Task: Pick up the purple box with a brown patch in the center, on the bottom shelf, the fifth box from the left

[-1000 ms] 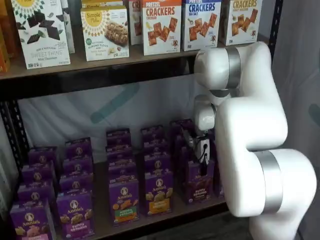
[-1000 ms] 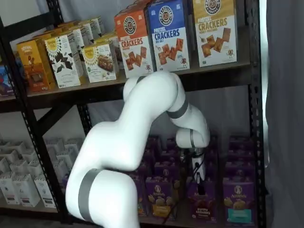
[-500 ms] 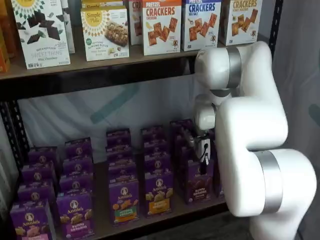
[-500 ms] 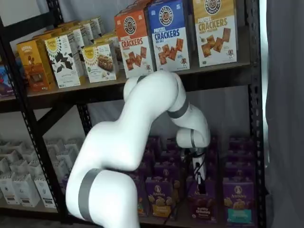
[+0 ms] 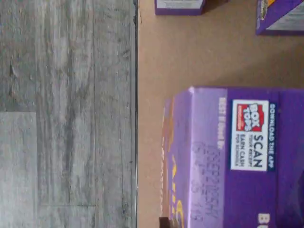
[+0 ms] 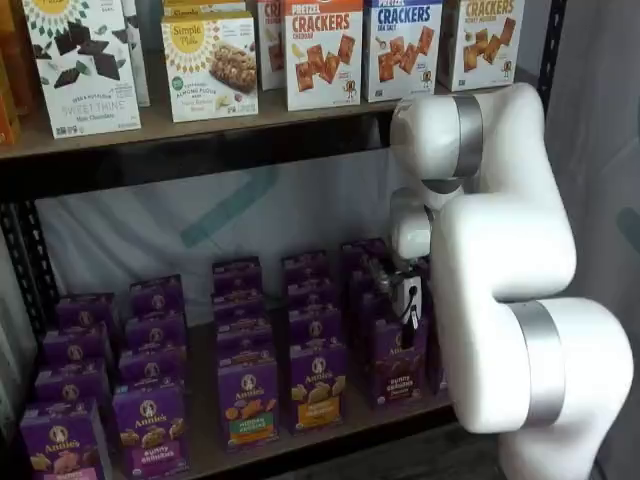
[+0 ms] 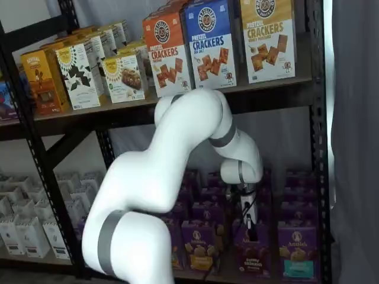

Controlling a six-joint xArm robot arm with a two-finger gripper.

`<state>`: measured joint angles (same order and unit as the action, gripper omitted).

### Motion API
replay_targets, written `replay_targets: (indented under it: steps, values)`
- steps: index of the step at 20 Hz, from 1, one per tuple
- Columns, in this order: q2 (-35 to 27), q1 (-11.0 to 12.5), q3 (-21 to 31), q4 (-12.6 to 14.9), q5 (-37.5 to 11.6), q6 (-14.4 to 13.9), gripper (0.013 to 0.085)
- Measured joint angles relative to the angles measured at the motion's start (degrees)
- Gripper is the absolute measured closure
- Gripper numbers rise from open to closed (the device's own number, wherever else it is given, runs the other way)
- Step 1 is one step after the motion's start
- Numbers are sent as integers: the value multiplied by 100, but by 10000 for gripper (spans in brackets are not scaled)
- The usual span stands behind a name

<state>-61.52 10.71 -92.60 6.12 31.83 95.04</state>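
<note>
The purple box with a brown patch [image 6: 398, 368] stands at the front of its row on the bottom shelf, and it shows in both shelf views [image 7: 251, 253]. My gripper [image 6: 408, 322] hangs straight down onto the top of this box, with its black fingers closed on the upper edge [image 7: 247, 229]. The wrist view shows the box's purple top flap [image 5: 237, 156] close up, with a Box Tops label on it. A dark fingertip just shows at the bottom edge of the wrist view.
Rows of similar purple boxes [image 6: 247, 398] fill the bottom shelf board [image 5: 161, 52] on both sides. Cracker boxes [image 6: 322, 52] stand on the shelf above. The white arm [image 6: 500, 260] hides the right end of the shelf. Grey floor [image 5: 66, 114] lies in front.
The gripper has closed on the purple box with the brown patch. Nothing on the shelves has moved.
</note>
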Motion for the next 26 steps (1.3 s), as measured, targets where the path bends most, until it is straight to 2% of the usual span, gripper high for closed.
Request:
replay_targets:
  steps: [1, 4, 5, 7, 8, 9, 15, 19, 22, 26]
  values:
    - [-4, -5, -15, 13, 28, -15, 530]
    - [-11, -19, -46, 38, 103, -50, 610]
    - [-10, -24, -43, 47, 110, -62, 610]
    - [2, -28, -24, 58, 103, -77, 690]
    - [10, -28, -9, 61, 93, -79, 690]
    - [19, -28, 6, 60, 82, -78, 730]
    - [143, -7, 192, -38, -11, 24, 730]
    - [376, -8, 561, -375, -269, 313, 730]
    - [696, -23, 996, -520, -384, 426, 730]
    - [1249, -46, 1741, -577, -589, 456, 730]
